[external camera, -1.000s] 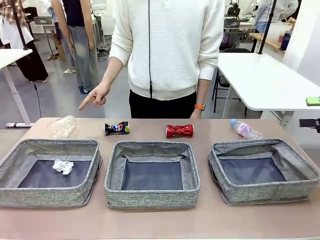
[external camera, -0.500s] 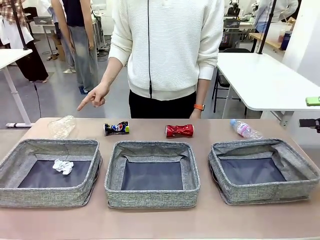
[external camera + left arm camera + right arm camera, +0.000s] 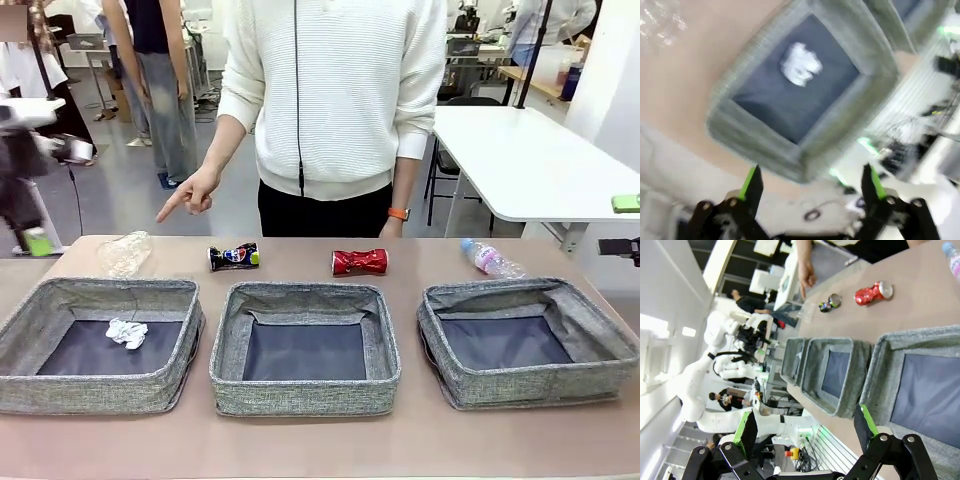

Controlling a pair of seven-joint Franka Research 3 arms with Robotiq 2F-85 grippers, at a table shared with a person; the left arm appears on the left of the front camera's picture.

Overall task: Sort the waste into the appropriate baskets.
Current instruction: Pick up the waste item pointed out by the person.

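Front view: three grey fabric bins stand in a row on the surface [image 3: 300, 445]. The left bin [image 3: 100, 392] holds a small white paper wad [image 3: 127, 332] on its dark base, near the middle. The middle bin [image 3: 300, 395] and the right bin [image 3: 530, 385] show their dark bases in full. Behind the bins, on the far side of the surface, lie a clear plastic piece [image 3: 125, 252], a dark-blue can [image 3: 233, 257], a red can [image 3: 359, 262] and a bottle [image 3: 490, 259] with a blue cap, each apart from the others. The person's hand [image 3: 190, 195] points down towards the plastic piece. The left arm [image 3: 25, 150] shows blurred at the picture's left edge.

Left wrist view: the left gripper [image 3: 811, 175] has its fingers spread wide with nothing between them, above the edge of the left bin. The wad lies inside that bin, and the plastic piece is in the top left corner.

Right wrist view: the right gripper [image 3: 806, 420] is spread wide too, holding nothing, above the near wall of the right bin. The other two bins run away beyond it, with both cans and the bottle on the surface past them.
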